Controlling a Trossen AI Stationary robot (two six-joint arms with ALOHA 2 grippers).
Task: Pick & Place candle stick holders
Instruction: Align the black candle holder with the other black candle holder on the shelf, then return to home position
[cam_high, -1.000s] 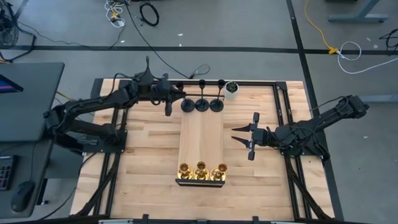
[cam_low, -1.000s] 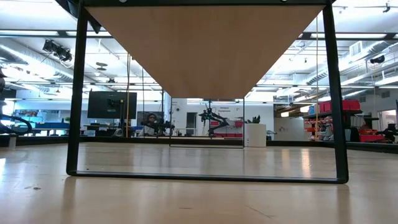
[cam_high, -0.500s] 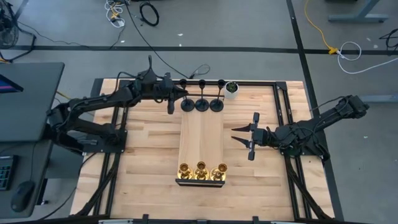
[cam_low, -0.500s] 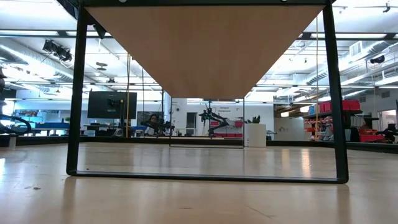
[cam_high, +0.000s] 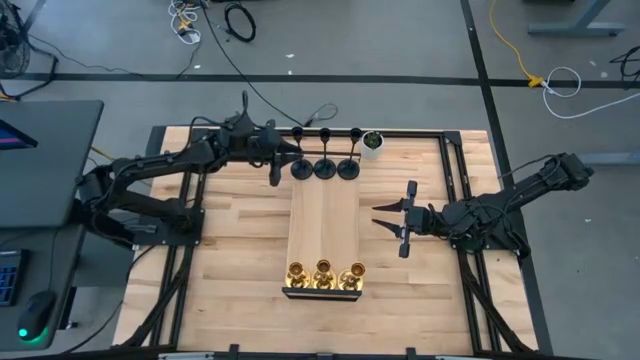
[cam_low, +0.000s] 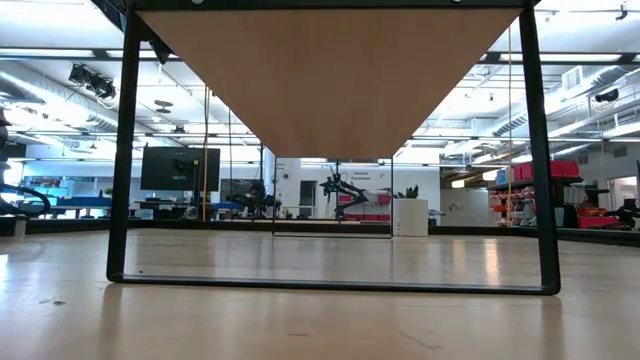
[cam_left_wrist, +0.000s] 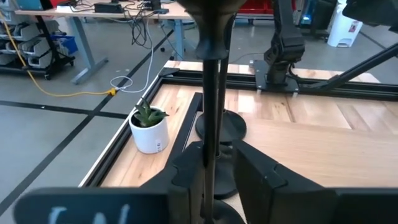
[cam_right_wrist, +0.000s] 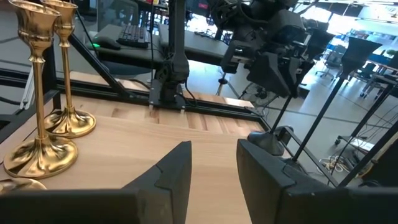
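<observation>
Three black candle stick holders (cam_high: 324, 168) stand in a row on their round bases at the far end of a raised wooden board (cam_high: 323, 220). Three gold ones (cam_high: 323, 272) stand at its near end and also show in the right wrist view (cam_right_wrist: 46, 93). My left gripper (cam_high: 290, 152) is at the leftmost black holder (cam_high: 301, 168), open, with the thin stem between its fingers. My right gripper (cam_high: 378, 220) hangs open and holds nothing, to the right of the board. My left gripper (cam_left_wrist: 219, 168) comes in level from the table's left, its fingers on either side of the leftmost black holder's stem (cam_left_wrist: 211, 118). A gap shows between the stem and one finger (cam_left_wrist: 258, 177). Whether the other finger (cam_left_wrist: 189, 174) touches it, I cannot tell. The holder stands upright on the board.
A small white pot with a green plant (cam_high: 372, 143) stands at the table's far edge, just right of the black row. A black metal frame (cam_high: 455, 200) runs around the table. The board's middle is bare wood. The low view looks under the raised board (cam_low: 330, 80).
</observation>
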